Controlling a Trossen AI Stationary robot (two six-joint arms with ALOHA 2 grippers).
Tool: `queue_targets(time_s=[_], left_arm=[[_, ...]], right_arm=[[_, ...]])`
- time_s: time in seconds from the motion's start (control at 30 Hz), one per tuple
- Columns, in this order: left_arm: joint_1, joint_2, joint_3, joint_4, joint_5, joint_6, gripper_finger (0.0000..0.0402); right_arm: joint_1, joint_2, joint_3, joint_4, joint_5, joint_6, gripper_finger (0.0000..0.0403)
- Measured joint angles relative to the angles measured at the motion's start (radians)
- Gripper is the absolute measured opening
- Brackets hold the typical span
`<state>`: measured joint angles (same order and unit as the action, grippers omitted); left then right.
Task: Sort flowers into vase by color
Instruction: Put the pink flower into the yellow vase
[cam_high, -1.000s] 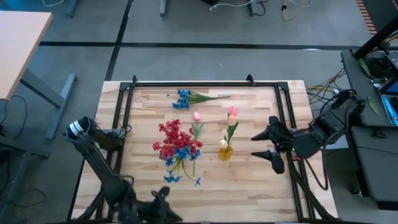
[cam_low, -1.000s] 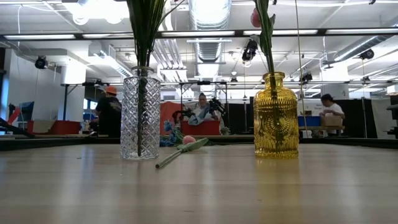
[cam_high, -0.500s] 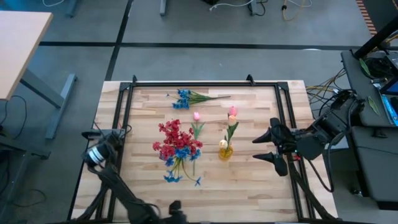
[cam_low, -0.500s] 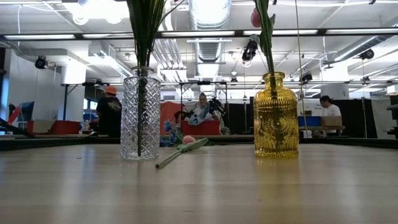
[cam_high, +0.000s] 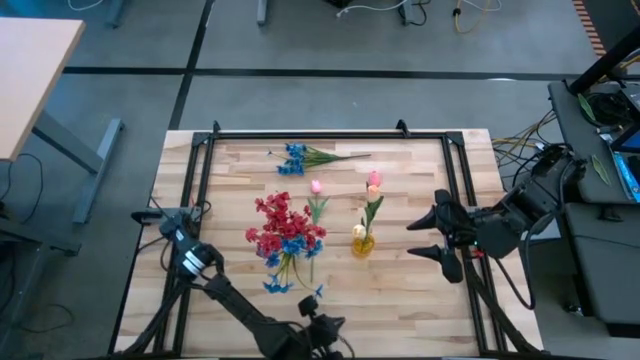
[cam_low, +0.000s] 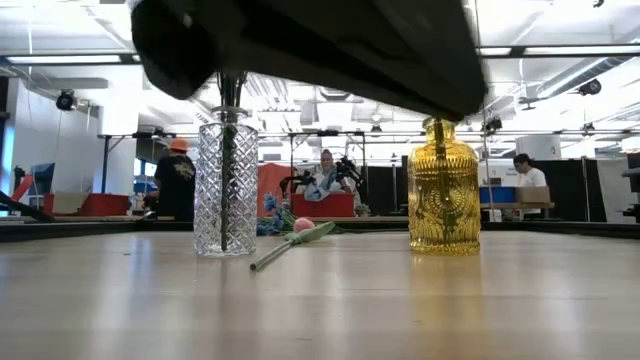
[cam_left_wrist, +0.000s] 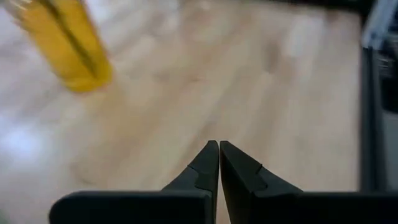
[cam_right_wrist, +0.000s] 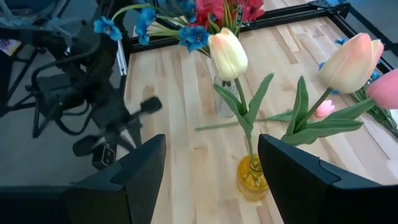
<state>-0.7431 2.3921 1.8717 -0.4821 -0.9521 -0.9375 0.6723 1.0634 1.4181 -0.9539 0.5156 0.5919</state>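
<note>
Two flowers lay loose: pink tulip (cam_high: 316, 187) beside clear vase (cam_low: 225, 185), blue spray (cam_high: 296, 158) farther back. Right tool (cam_high: 437, 234) hung part open, empty; left tool (cam_left_wrist: 218, 163) shut, empty. Advised gripping tulip mid-stem, feeding it upright into yellow vase (cam_high: 362, 240).

Pale wooden desk (cam_high: 400, 290) with light and darker planks, framed in black. Amber-yellow vase (cam_low: 443, 187) with embossed ornament; clear vase (cam_low: 225, 186) with cut diamond pattern. Red and blue blossoms (cam_high: 285, 232) together, green stems. Blue spray (cam_high: 294, 158) apart. Pink and cream tulips (cam_right_wrist: 352, 59), green leaves. Black pincers.
</note>
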Motion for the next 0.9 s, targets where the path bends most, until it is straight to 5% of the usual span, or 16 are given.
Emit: queue_targets(time_s=[0.17, 0.33, 0.57, 0.9], left_arm=[[0.0, -0.001, -0.001, -0.173, -0.109, -0.158, 0.0], [0.0, 0.002, -0.002, -0.389, -0.103, -0.374, 0.0], [0.003, 0.002, -0.025, -0.506, -0.079, -0.462, 0.0005], [0.017, 0.003, -0.142, -0.514, -0.145, -0.68, 0.0103]], right_arm=[[0.006, 0.0, -0.008, -0.008, 0.0, 0.0, 0.0247], [0.006, 0.0, -0.026, -0.008, 0.0, 0.0, 0.0244], [0.006, 0.0, -0.034, -0.007, 0.0, 0.0, 0.0247], [0.006, 0.003, -0.04, -0.007, 0.0, 0.0, 0.0251]])
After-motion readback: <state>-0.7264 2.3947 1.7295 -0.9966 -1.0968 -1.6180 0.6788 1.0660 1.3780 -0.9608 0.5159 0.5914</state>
